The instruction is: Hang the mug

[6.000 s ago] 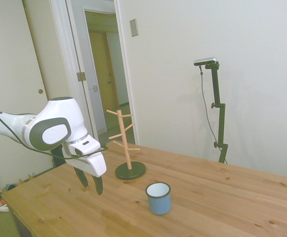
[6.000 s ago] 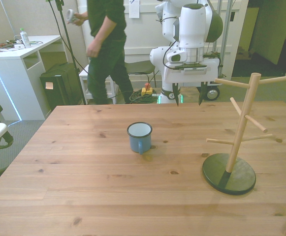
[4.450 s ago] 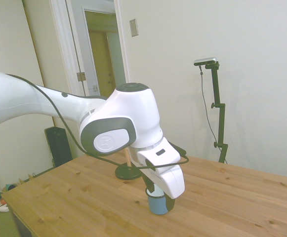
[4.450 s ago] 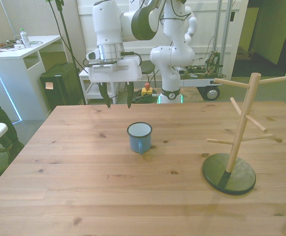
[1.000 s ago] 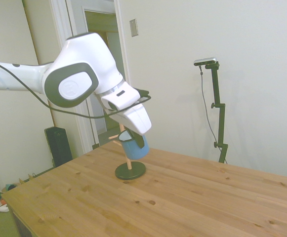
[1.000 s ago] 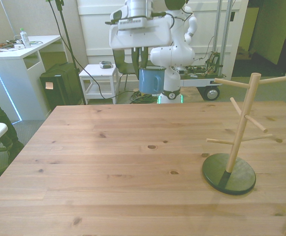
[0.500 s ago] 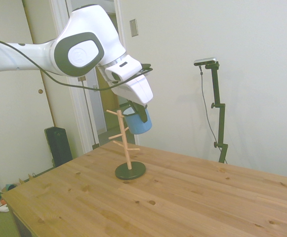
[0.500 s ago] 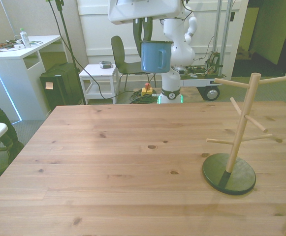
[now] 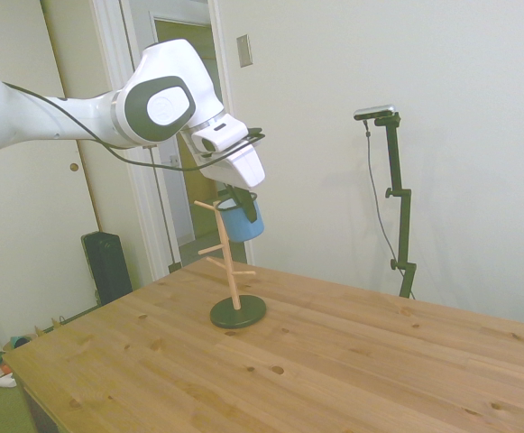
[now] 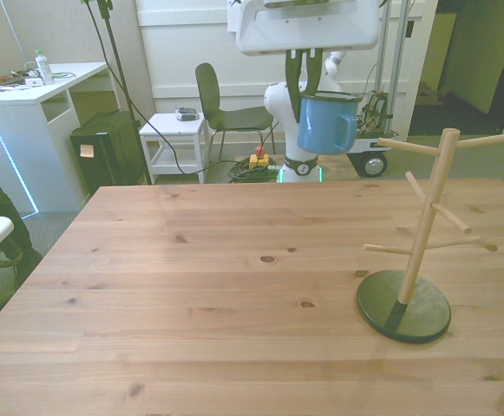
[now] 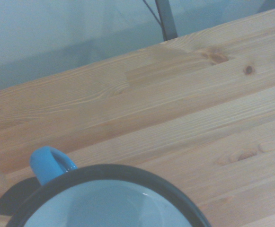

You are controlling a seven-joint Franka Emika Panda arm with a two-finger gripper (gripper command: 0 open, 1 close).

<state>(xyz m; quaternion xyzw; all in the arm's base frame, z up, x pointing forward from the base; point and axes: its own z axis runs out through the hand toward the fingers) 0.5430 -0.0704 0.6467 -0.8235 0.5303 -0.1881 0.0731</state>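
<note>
The light-blue mug [image 10: 324,122] with its dark rim hangs high above the table, my gripper [image 10: 308,83] shut on its rim. Its handle points toward the front view's right, at the rack's top pegs. The wooden rack [image 10: 425,227] with a dark round base [image 10: 404,306] stands on the table at the front view's right. In the side view the mug [image 9: 242,219] is level with the rack's top [image 9: 217,209] and just to its right. The wrist view shows the mug's rim [image 11: 110,171], white interior and blue handle [image 11: 50,161] over the table.
The wooden table [image 10: 217,303] spreads below. Behind it stand a dark chair [image 10: 218,102], a small white cart [image 10: 179,139] and a white desk [image 10: 35,95] at the front view's left. A doorway [image 9: 188,135] lies behind the rack in the side view.
The gripper has carried the mug toward the front view's right and higher, nearer the rack's top. Seconds earlier the mug stood on the table and was picked up.
</note>
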